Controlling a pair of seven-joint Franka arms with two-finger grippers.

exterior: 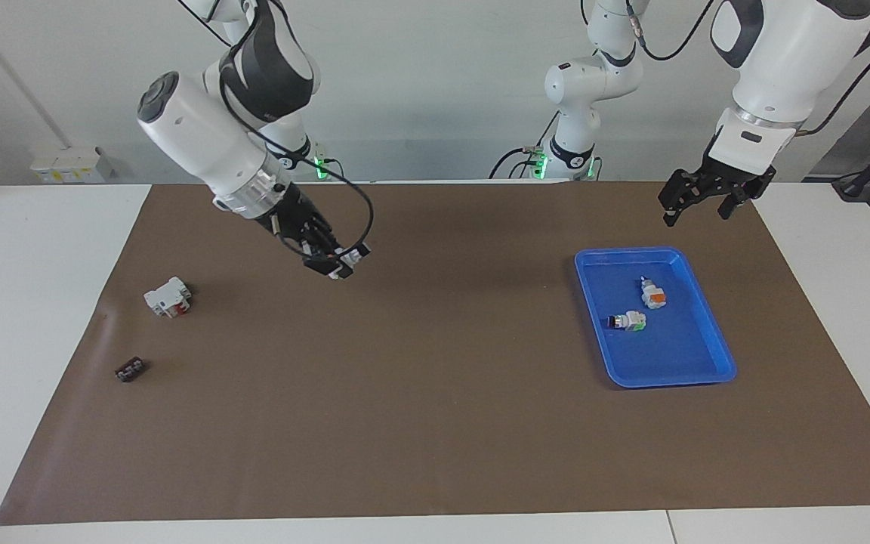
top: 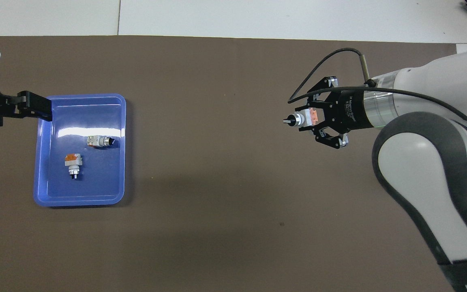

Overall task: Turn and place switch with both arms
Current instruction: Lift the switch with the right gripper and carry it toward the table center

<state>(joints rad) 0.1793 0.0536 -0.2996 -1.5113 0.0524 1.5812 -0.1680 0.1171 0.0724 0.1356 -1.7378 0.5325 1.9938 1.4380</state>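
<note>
Overhead view: two switches in tray, one switch in right pincer.

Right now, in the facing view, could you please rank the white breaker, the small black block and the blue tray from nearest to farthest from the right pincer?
1. White breaker: on the mat at the right arm's end, closest to the right pincer, which holds the switch in the air.
2. Small black block: beside the breaker, farther from the robots.
3. Blue tray: at the left arm's end.
</note>
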